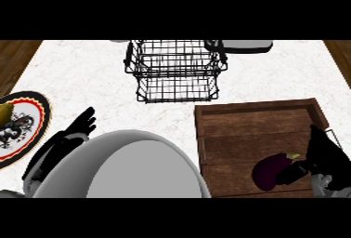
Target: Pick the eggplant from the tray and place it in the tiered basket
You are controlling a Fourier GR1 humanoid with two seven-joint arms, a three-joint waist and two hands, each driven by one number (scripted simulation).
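Head view: the eggplant (pixel 274 171) lies on the wooden tray (pixel 257 125) at about four o'clock, near the tray's front edge. The right hand (pixel 322 160) sits at the eggplant's right side, thumb touching it; whether it actually grips I cannot tell. The wire basket (pixel 175 69) stands at twelve o'clock, apart from the tray. At eight o'clock the left hand (pixel 72 132) rests with fingers straight, beside a patterned plate (pixel 31 118) at nine.

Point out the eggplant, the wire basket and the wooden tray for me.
eggplant (pixel 271 172): head view, on its dark purple body.
tiered basket (pixel 175 69): head view, on the wire mesh at its middle.
tray (pixel 254 139): head view, on a bare wooden slat.
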